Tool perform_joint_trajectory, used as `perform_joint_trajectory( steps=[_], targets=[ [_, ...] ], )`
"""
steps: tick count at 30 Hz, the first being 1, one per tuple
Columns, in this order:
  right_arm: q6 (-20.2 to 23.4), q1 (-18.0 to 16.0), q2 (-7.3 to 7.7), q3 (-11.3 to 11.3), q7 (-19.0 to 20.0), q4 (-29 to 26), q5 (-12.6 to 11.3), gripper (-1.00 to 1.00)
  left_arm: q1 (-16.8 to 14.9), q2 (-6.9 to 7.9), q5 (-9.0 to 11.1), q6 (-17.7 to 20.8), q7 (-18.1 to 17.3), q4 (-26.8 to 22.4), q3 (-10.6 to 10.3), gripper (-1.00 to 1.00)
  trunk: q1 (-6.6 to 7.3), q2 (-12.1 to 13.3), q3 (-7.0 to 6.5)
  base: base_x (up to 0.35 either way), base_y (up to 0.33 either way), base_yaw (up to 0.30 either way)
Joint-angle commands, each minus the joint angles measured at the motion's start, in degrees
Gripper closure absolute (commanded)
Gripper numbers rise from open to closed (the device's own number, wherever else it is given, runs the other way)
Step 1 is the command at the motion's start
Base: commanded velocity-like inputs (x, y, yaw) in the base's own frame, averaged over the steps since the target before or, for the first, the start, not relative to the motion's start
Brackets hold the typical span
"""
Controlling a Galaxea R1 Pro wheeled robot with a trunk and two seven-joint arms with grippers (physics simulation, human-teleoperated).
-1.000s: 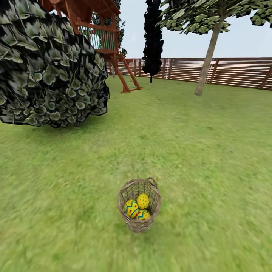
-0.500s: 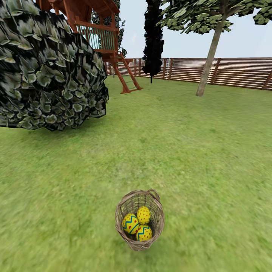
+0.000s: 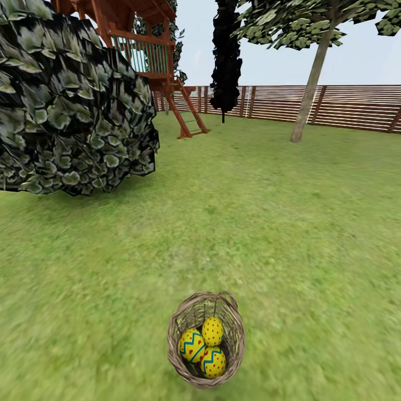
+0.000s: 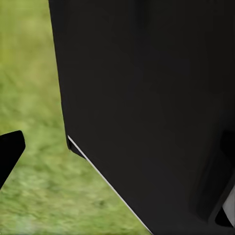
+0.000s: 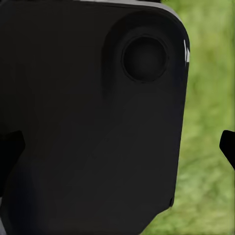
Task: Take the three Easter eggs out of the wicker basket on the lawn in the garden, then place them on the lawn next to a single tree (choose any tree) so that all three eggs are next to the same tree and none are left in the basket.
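Closer and lower in the head view than 1 second ago, the wicker basket [image 3: 206, 340] is now seen at 6 o'clock, near the bottom edge; the scene behind has barely shifted, so the camera is judged to have advanced while the basket stays put. All 3 Easter eggs [image 3: 203, 345] are held inside it, touching one another: 1 dotted egg at 12 o'clock, 1 zigzag egg at 9 o'clock, 1 more at 6 o'clock. The lawn [image 3: 289, 234] is spread wide around it.

The tree [image 3: 309, 83] with the pale trunk is seen at 1 o'clock, well apart from the basket, before a wooden fence [image 3: 356, 106]. A dark bush [image 3: 72, 106] is placed at 10 o'clock, a play tower [image 3: 145, 50] behind it.

In both wrist views, dark robot casing and blurred grass are shown; whether either gripper's fingers are apart or together cannot be told.

No egg has been removed yet. The approach is judged nearly complete, with reaching down likely next.
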State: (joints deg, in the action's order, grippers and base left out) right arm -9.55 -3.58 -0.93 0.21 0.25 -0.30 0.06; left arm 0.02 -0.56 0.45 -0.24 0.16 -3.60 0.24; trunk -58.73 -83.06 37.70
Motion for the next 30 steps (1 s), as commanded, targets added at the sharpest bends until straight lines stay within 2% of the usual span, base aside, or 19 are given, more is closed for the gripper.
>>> perform_joint_trajectory(
  steps=[1,6,9,11,13,16,18,19,20,23,24,26,28,29,30],
  targets=[
    [-0.2,0.0,0.02,0.0,0.1,0.0,-0.1,-1.0,0.0,0.03,0.1,0.0,0.0,-0.1,0.1,-1.0,0.0,0.0,0.04,0.003,0.0,0.0],
    [0.4,0.0,0.3,0.0,0.3,-0.4,0.0,-1.0,0.0,0.31,0.1,-0.1,0.0,-0.5,0.1,-1.0,0.0,0.0,0.04,0.0,0.0,0.0],
    [0.8,-0.3,0.55,0.1,0.4,-8.8,0.5,-1.0,-0.6,0.67,-0.2,0.7,0.0,-5.6,0.1,-1.0,0.0,0.0,0.04,0.0,0.0,0.0],
    [3.0,-0.3,0.57,0.2,0.3,-15.4,0.5,-1.0,-0.7,1.16,-0.3,0.9,0.0,-10.3,0.1,-1.0,0.0,0.0,0.04,0.0,0.0,0.0],
    [10.2,-0.3,0.6,0.2,0.1,-23.7,0.7,-1.0,-0.9,1.7,-0.2,1.5,0.1,-15.8,0.1,-1.0,0.0,0.0,0.04,0.0,0.0,0.0],
    [25.4,-1.2,0.73,0.2,-0.1,-39.6,0.7,-1.0,-3.1,2.03,-0.1,4.6,0.1,-23.7,0.1,-1.0,0.0,0.0,0.04,0.0,0.0,0.0],
    [34.5,-2.1,0.79,0.1,-0.4,-50.1,0.6,-1.0,-6.3,2.01,0.1,10.0,0.1,-27.7,0.1,-1.0,0.0,0.0,0.04,0.0,0.0,0.0],
    [36.4,-2.4,0.8,0.1,-0.6,-52.3,0.6,-1.0,-7.2,1.95,0.2,11.7,0.1,-28.6,0.2,-1.0,0.0,0.0,0.04,0.0,0.0,0.0],
    [41.3,-3.8,0.82,0.0,-1.7,-57.9,0.6,-1.0,-9.9,1.72,0.4,17.0,0.1,-31.2,0.2,-1.0,0.0,0.0,0.04,0.0,0.0,0.0],
    [46.3,-8.0,0.84,-0.1,-4.6,-63.9,0.5,-1.0,-14.9,0.65,0.6,26.0,0.8,-38.3,0.2,-1.0,0.0,0.0,0.04,0.0,0.0,0.0],
    [47.3,-10.8,0.82,-0.1,-5.6,-64.6,0.3,-1.0,-16.8,-0.38,0.6,28.3,3.1,-41.6,0.2,-1.0,0.0,0.0,0.04,0.0,0.0,0.0],
    [47.9,-13.8,0.83,-0.1,-6.3,-64.4,0.2,-1.0,-18.1,-2.26,0.6,29.5,8.3,-43.9,0.1,-1.0,0.0,0.0,0.04,0.0,0.0,0.0],
    [48.4,-17.0,0.88,-0.2,-6.8,-64.2,0.1,-1.0,-19.9,-4.39,0.7,30.3,17.7,-46.3,0.0,-1.0,0.0,0.0,0.04,0.0,0.0,0.0],
    [48.4,-17.9,0.96,-0.2,-6.9,-64.2,0.1,-1.0,-21.0,-5.0,0.9,30.5,21.7,-47.5,-0.1,-1.0,0.0,0.0,0.04,0.0,0.0,0.0],
    [48.4,-18.5,1.05,-0.2,-6.9,-64.2,0.2,-1.0,-22.0,-5.4,1.3,30.6,24.3,-48.8,-0.1,-1.0,0.0,0.0,0.04,0.0,0.0,0.0]
  ],
)
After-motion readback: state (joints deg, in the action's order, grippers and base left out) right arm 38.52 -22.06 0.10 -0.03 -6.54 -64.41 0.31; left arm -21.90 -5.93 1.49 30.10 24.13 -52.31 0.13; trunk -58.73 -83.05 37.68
